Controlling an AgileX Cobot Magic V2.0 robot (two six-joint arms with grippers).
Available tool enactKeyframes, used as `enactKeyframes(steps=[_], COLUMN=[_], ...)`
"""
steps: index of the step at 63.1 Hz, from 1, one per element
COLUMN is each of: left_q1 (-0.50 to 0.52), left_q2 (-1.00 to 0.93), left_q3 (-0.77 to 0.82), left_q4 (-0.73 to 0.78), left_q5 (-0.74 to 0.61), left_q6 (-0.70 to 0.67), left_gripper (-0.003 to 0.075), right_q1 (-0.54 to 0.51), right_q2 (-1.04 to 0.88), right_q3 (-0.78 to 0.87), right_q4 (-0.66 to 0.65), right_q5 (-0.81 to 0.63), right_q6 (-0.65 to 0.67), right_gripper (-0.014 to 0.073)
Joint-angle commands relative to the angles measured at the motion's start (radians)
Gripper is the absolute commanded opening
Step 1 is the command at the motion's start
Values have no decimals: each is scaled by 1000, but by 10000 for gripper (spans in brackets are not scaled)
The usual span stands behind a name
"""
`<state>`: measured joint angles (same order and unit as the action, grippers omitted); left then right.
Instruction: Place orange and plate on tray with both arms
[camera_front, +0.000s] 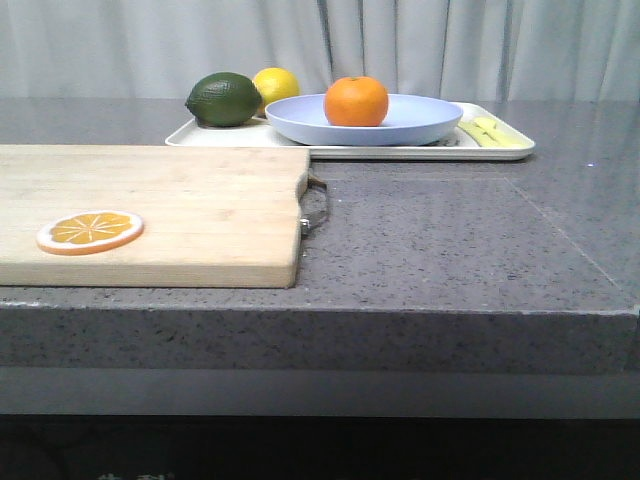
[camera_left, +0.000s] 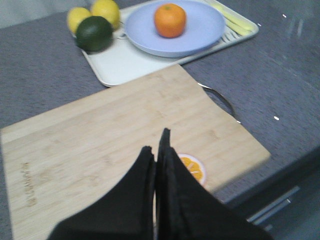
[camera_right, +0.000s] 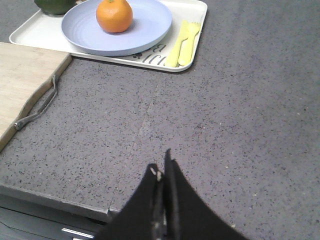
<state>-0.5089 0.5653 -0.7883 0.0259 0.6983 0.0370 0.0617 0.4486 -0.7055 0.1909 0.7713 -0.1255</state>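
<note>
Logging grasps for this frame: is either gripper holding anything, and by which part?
Nothing is held. The left gripper and right gripper are both shut on nothing; the orange sits on the plate.

A dark grey speckled stone counter (camera_front: 450, 240) filled the scene, its thick front edge running straight across the front view. Behind it hung a pale grey curtain (camera_front: 420, 45) in soft vertical folds, covering the whole back. Light was even and bright. Below the counter edge lay a dark band, perhaps a drawer front (camera_right: 55, 227).
</note>
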Motion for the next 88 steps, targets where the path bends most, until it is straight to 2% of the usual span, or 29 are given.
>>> enactKeyframes(steps=[1,10,19,27,36,46,88], left_q1=[87,243,358,417,438,433,433], left_q2=[-81,-244,-381,-497,-578,-591,-591], left_q3=[66,261,464,617,737,795,795], left_q4=[-7,-10,-26,-91,-127,-127,-127], left_q5=[-162,-317,-464,-570,-671,-750,-735], left_q6=[-5,-5,-5,-5,-5,-5,-5], left_gripper=[-18,-18,-18,-18,-18,-18,-18], right_q1=[-1,-1,-1,-1,-1,-1,-1], right_q2=[7,7,7,7,7,7,7], right_q3=[-24,-24,-24,-24,-24,-24,-24], right_q4=[-1,-1,-1,-1,-1,-1,-1], right_q5=[-79,-79,-79,-79,-79,-78,-77], right_q6=[-9,-9,-9,-9,-9,-9,-9], right_gripper=[-68,-68,-68,-68,-68,-68,-68])
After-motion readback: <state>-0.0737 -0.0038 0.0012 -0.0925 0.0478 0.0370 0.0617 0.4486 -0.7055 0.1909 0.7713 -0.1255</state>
